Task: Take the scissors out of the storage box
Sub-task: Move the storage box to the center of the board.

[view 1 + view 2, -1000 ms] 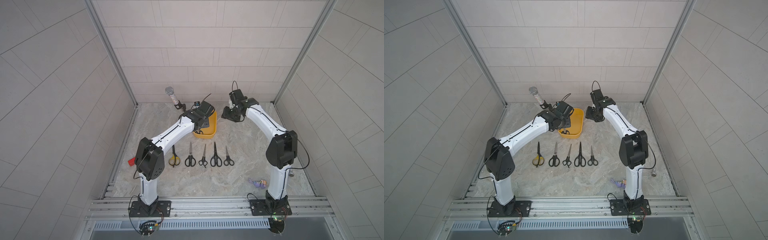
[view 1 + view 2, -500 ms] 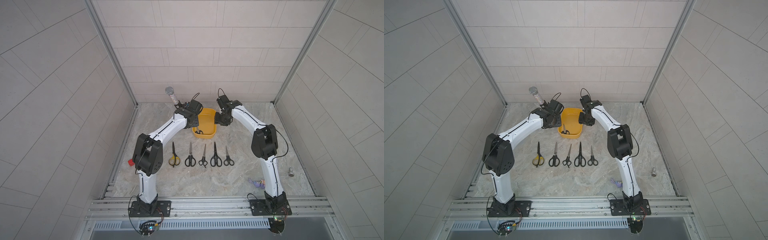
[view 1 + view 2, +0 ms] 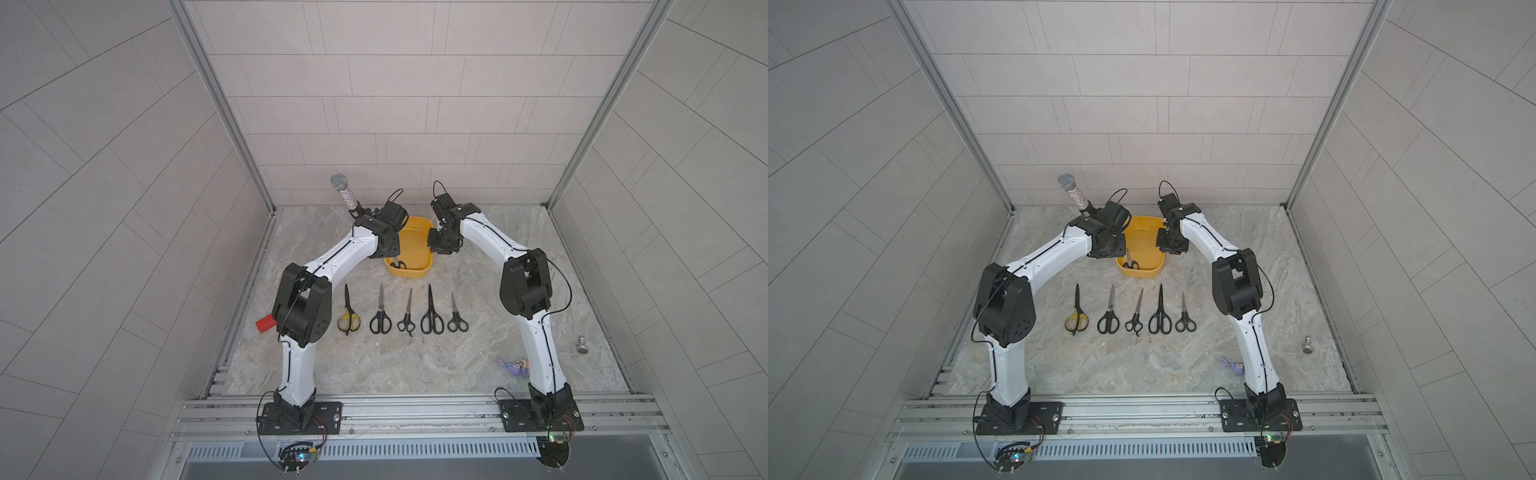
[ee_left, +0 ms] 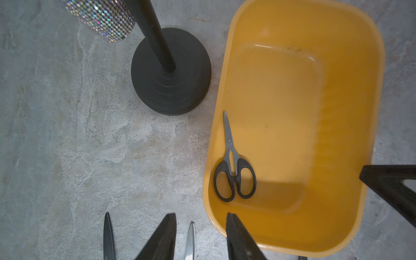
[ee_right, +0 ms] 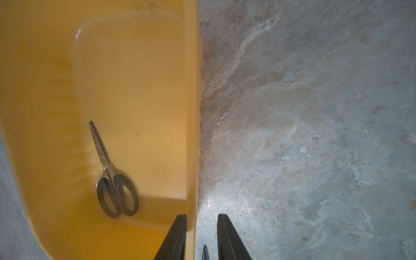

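One small black-handled pair of scissors (image 4: 234,166) lies flat on the floor of the yellow box (image 4: 351,94), blades shut and hugging the long wall on the left arm's side, handles toward the near corner. Five other pairs (image 3: 405,316) lie in a row on the table (image 3: 374,374) in front of the box. The right gripper (image 5: 202,216) straddles the opposite long wall. Its inner finger is close against the plastic, and a strip of table shows between the rim and its outer finger, so it is narrowly parted and not yet pinching. The left gripper (image 4: 201,216) hangs over the near corner with its jaws spread, one finger outside the rim and one over it, and holds nothing.

The main risk I see is the reach for that last pair. It sits tight in the angle of floor and wall, so a finger coming down may land on the rim or the wall instead. That would tip or shove the light box unless the right gripper has it firmly. If the right gripper closes on the wall crooked, the box could twist or lift, and the scissors would slide. A shoved box could also knock the round base (image 4: 171,72) of the microphone stand just beside it. On the slick floor the flat blades may skate away from closing fingers.
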